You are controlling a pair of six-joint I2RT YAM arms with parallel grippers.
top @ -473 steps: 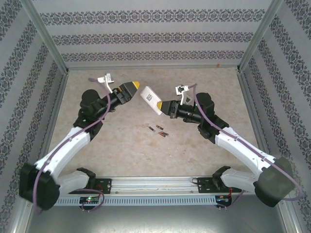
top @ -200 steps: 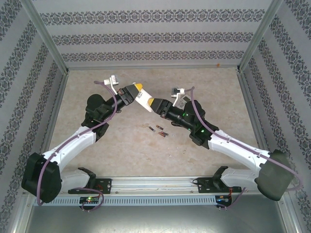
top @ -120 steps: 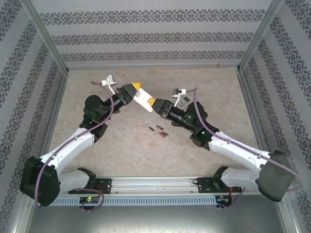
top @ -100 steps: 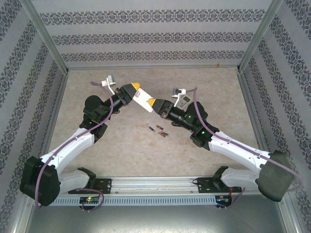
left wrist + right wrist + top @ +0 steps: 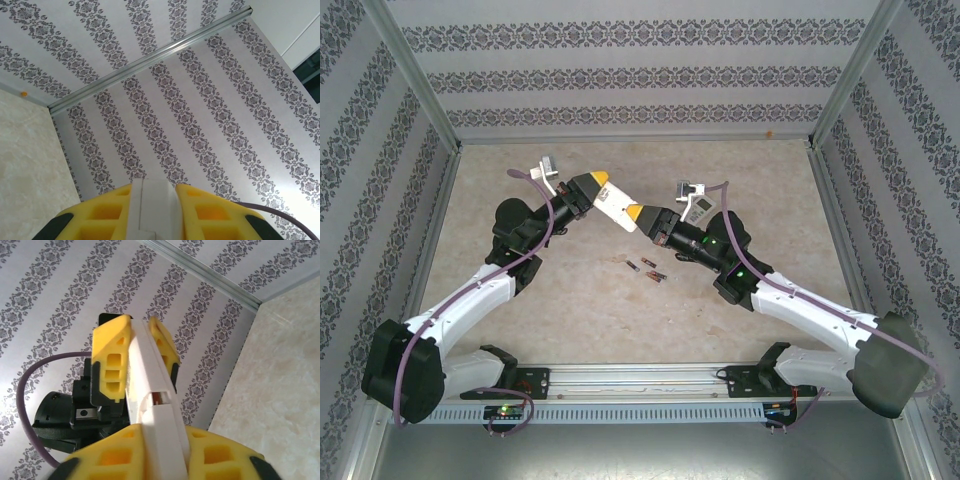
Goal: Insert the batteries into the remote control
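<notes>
While the overhead view takes in both arms meeting above the far half of the table [image 5: 780, 200], the remote [image 5: 616, 205] is a small white bar bridged between them, held off the surface. The left gripper [image 5: 600, 190] is closed on its far-left end and the right gripper [image 5: 640, 215] on its near-right end. From the right wrist the remote runs edge-on from that gripper's own yellow fingers [image 5: 107, 457] up into the left one's, pinched on both faces. A small opening partway along shows something reddish-brown, too small to name. The left wrist catches just a stub of white between its pads, the rest cut off at the bottom edge, with patterned wall [image 5: 200, 100] and a metal rail [image 5: 150, 58] beyond. The batteries [image 5: 647, 269] lie loose on the table on the near side of the grippers, apart from both. I make them four, though they are too tiny to count surely.
</notes>
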